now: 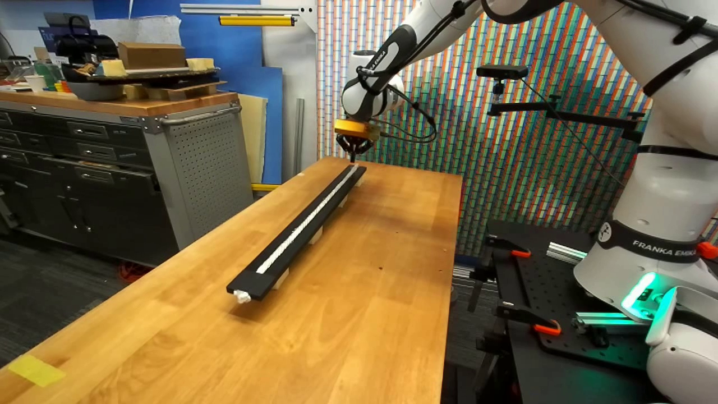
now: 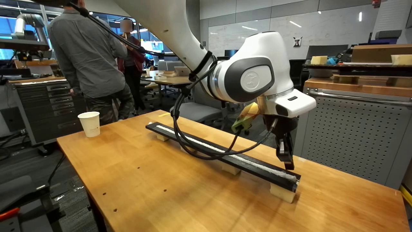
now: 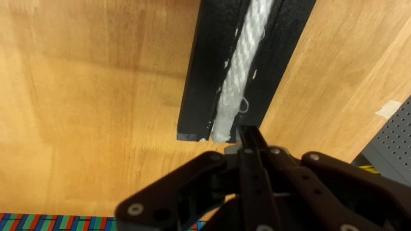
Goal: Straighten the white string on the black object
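Note:
The black bar (image 1: 252,281) lies lengthwise on the wooden table, raised on small blocks; it also shows in an exterior view (image 2: 153,126) and the wrist view (image 3: 205,77). The white string (image 1: 299,230) lies nearly straight along its middle groove, seen too in an exterior view (image 2: 264,168). In the wrist view the string (image 3: 239,65) ends at the bar's end, with a small loose thread loop beside it. My gripper (image 3: 249,130) is shut with nothing visible between its fingertips, close over the bar's end beside the string; it shows in both exterior views (image 1: 353,157) (image 2: 289,165). Contact with the bar cannot be told.
Pale blocks (image 2: 281,192) support the bar. A white lump (image 1: 242,296) sits at the bar's opposite end. A paper cup (image 2: 90,124) stands at a table corner. Yellow tape (image 1: 37,370) marks the tabletop. A grey cabinet (image 1: 202,163) stands beside the table. Arm cables hang over the bar.

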